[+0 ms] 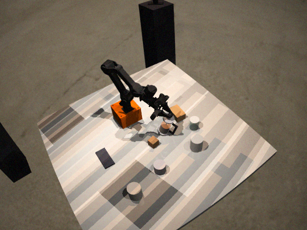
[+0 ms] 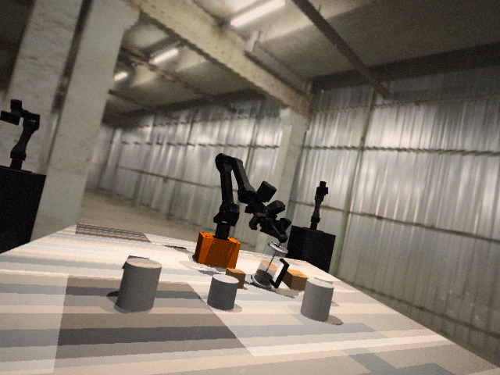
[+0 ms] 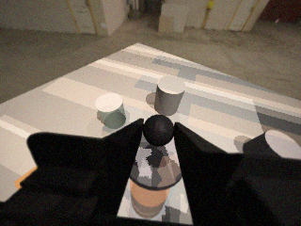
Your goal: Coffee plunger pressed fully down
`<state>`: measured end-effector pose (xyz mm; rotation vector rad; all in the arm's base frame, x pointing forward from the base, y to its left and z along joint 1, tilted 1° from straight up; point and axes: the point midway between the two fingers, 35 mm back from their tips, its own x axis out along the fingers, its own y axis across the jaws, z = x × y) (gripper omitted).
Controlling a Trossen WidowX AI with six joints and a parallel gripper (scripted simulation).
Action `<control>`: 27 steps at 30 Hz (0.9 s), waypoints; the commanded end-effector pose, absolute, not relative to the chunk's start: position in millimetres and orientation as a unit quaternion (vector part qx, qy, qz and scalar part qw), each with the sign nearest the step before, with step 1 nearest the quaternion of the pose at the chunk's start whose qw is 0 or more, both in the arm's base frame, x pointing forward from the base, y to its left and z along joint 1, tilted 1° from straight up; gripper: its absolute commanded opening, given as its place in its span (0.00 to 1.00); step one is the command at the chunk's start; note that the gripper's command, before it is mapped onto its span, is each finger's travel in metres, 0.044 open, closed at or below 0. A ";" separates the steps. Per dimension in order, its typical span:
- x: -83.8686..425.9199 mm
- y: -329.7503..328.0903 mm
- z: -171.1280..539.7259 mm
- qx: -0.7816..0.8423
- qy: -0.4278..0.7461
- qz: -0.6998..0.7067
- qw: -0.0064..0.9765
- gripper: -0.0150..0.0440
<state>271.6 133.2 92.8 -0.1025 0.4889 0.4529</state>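
The gripper (image 3: 158,129) is clamped on the black ball knob (image 3: 158,129) of the coffee plunger, one dark finger (image 3: 123,146) pressing each side of the ball in the wrist view. Directly below the knob sits the round lid (image 3: 154,169) of the coffee press (image 1: 165,126), and through the glass under it a brown layer of coffee shows. In the exterior view the gripper is right down at the lid, so the plunger is fully or almost fully down. The press stands on the striped table (image 1: 223,158), its black handle (image 1: 173,128) pointing away from the arm's orange base (image 1: 126,112).

Just beyond the press lies a larger tan box (image 1: 177,112), and a smaller brown cube (image 1: 153,142) rests on the near side of it, apart from the glass. To the press's far side stand a pale short cylinder (image 1: 194,122) and a grey cylinder (image 1: 196,143). Two more grey cylinders (image 1: 159,166) (image 1: 134,190) stand well away toward the table's near edge, and a flat dark slab (image 1: 105,157) lies on the other side. A tall black pillar (image 1: 157,32) rises behind the table.
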 end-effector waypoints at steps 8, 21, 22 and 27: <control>272.5 133.8 87.9 -0.049 0.251 0.220 0.941 0.47; 274.6 134.8 91.4 -0.051 0.244 0.222 0.943 0.47; 274.6 134.8 91.4 -0.051 0.244 0.222 0.943 0.47; 274.6 134.8 91.4 -0.051 0.244 0.222 0.943 0.47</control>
